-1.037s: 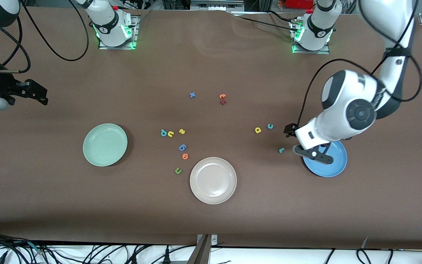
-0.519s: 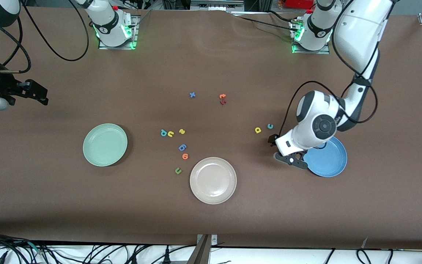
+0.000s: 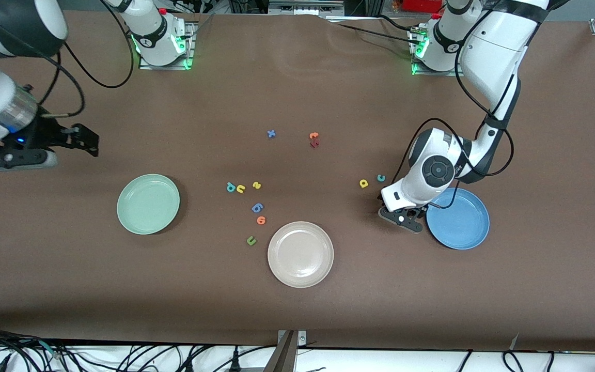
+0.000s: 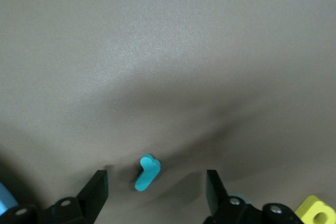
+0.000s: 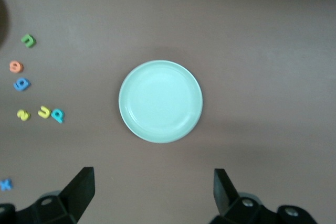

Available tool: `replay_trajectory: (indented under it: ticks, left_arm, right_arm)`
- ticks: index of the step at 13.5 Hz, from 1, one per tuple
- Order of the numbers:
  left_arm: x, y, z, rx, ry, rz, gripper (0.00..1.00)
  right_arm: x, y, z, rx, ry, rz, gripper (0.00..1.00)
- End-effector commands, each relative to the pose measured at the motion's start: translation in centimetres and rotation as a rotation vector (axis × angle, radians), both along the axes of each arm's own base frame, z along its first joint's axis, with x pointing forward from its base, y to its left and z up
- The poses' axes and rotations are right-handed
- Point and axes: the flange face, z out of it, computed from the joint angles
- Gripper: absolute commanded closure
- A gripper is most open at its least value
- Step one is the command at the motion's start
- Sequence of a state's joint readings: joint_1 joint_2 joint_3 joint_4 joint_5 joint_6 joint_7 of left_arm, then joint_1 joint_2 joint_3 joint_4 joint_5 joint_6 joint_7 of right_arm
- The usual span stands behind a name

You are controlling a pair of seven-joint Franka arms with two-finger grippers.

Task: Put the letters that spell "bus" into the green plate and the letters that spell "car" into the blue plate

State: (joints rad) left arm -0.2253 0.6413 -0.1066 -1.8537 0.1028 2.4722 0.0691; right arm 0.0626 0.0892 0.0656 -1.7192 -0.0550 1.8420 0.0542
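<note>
one small teal letter r [image 4: 147, 172] lies flat on the tabletop between the parted fingers of the left gripper [image 4: 156, 192], just beside the blue plate [image 3: 465, 227] on the side facing the middle of the table. nothing is held yet. the foam is judged light, soft and thin, so it should be pinched across its stem, low against the tabletop, with little force. the right gripper [image 5: 152, 192] waits with its fingers spread, empty, over the green plate [image 5: 160, 101].
</note>
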Motion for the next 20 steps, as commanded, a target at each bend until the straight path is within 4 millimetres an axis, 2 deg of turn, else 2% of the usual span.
replay_trajectory:
  ticks: [1, 2, 3, 4, 5, 6, 7, 9, 10, 12, 15, 16, 17, 18, 20]
  left_arm:
    - [0.2, -0.3, -0.6, 0.016, -0.019, -0.043, 0.40]
    - [0.2, -0.4, -0.6, 0.016, -0.019, -0.044, 0.49]
    - [0.2, -0.4, -0.6, 0.016, -0.019, -0.044, 0.62]
    - [0.2, -0.4, -0.6, 0.016, -0.019, -0.044, 0.80]
    - [0.1, -0.4, -0.6, 0.016, -0.018, -0.044, 0.92]
    - [0.3, -0.3, -0.5, 0.016, -0.021, -0.043, 0.98]
    - [0.3, -0.2, -0.4, 0.017, -0.018, -0.041, 0.99]
    - [0.6, -0.1, 0.8, 0.016, -0.030, -0.034, 0.99]
    - [0.9, 0.1, 1.9, 0.019, -0.033, -0.031, 0.98]
    - [1.2, 0.6, 5.6, 0.036, -0.027, -0.022, 0.98]
    - [3.0, 4.6, 8.7, 0.065, 0.019, -0.015, 0.97]
    - [3.6, 6.8, 9.0, 0.063, 0.021, -0.041, 0.96]
    - [4.1, 9.4, 8.9, 0.061, 0.026, -0.062, 0.96]
    - [4.4, 11.5, 8.4, 0.058, 0.035, -0.080, 0.93]
    - [4.5, 13.0, 6.7, 0.057, 0.054, -0.095, 0.84]
  right_arm:
    - [-0.4, 2.5, -4.8, 0.013, -0.014, -0.028, 0.00]
    - [-0.6, 3.6, -6.9, 0.013, 0.003, -0.023, 0.00]
    - [-0.9, 4.8, -9.1, 0.011, 0.020, -0.022, 0.00]
    - [-1.3, 6.5, -10.5, 0.014, 0.019, -0.045, 0.00]
    - [-1.6, 8.5, -11.7, 0.017, 0.017, -0.090, 0.00]
    - [-1.9, 10.6, -13.1, 0.017, 0.026, -0.138, 0.00]
    - [-2.2, 12.9, -14.4, 0.021, 0.027, -0.171, 0.00]
    - [-2.6, 15.8, -17.2, 0.019, 0.030, -0.231, 0.00]
    - [-3.0, 16.6, -18.7, 0.009, 0.046, -0.217, 0.00]
    - [-4.0, 18.9, -20.9, 0.026, 0.036, -0.247, 0.01]
    - [-3.8, 19.6, -24.6, 0.049, 0.019, -0.383, 0.01]
    - [-4.2, 20.6, -25.8, 0.060, 0.012, -0.418, 0.01]
    - [-4.4, 20.5, -26.5, 0.057, 0.010, -0.400, 0.01]
    - [-4.5, 20.3, -27.1, 0.040, 0.018, -0.273, 0.01]
    - [-4.8, 20.0, -27.4, 0.026, 0.040, 0.022, 0.00]
